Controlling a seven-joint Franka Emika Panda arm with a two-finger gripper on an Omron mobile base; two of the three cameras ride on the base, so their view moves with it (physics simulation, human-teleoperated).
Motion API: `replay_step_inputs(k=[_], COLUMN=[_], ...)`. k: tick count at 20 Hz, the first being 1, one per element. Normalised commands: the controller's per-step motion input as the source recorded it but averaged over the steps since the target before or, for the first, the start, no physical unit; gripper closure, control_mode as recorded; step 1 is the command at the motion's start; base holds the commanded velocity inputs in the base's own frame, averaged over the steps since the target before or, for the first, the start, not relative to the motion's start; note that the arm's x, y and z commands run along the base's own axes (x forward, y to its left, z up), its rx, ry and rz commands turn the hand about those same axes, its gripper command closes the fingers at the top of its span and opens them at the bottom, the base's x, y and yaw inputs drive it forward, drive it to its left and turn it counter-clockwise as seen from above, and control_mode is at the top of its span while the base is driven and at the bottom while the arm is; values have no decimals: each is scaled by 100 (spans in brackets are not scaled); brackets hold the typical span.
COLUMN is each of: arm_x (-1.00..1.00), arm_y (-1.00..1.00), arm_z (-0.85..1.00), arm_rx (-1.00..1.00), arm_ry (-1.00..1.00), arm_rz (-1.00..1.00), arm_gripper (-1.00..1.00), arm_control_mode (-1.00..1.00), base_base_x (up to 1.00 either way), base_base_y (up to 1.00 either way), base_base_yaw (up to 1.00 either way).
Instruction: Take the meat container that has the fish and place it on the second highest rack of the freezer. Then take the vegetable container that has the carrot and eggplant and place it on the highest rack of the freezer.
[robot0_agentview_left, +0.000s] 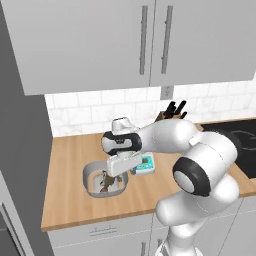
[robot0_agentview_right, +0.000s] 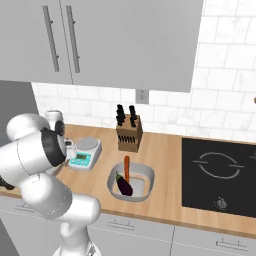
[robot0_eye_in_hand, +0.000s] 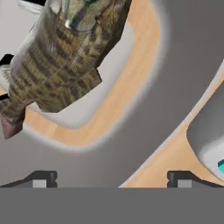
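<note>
I have the hand (robot0_agentview_left: 116, 176) positioned directly over the meat container (robot0_agentview_left: 90, 176), a grey tub standing on the wooden desk (robot0_agentview_left: 65, 200) near its front edge, just left of a small kitchen scale (robot0_agentview_left: 146, 163). The hand is spread wide and holds nothing; in the hand view both fingertips (robot0_eye_in_hand: 40, 180) stand well apart at the bottom, with the tub's grey rim (robot0_eye_in_hand: 144, 127) running between and above them. The fish (robot0_eye_in_hand: 65, 52) lies inside the tub, up and to the left of the fingertips in that view, its long axis slanting from lower left to upper right. The deciding relation is the rim: it passes across the gap between the fingers, so I judge that a straight descent should bring one finger inside the wall and one outside. I cannot tell whether the fingertips already touch the rim. The vegetable container (robot0_agentview_right: 131, 183), with the carrot (robot0_agentview_right: 127, 169) standing upright and the eggplant (robot0_agentview_right: 123, 184) lying in it, stands well apart further right on the desk, in front of a knife block (robot0_agentview_right: 129, 132).
</note>
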Motion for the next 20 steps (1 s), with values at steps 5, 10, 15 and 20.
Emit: replay_step_inputs(k=[5, 10, 15, 20], arm_x=[-20, -15, 0, 4], arm_y=[0, 7, 24, 6], arm_z=[-1, -1, -14, -17], arm_rx=[20, 1, 0, 0], arm_ry=[-2, 0, 0, 3], arm_rz=[0, 0, -14, -19], arm_gripper=[-100, -100, -100, -100], arm_control_mode=[-100, -100, -100, -100], base_base_x=[0, 0, 0, 0], base_base_y=[0, 0, 0, 0], base_base_yaw=[0, 0, 0, 0])
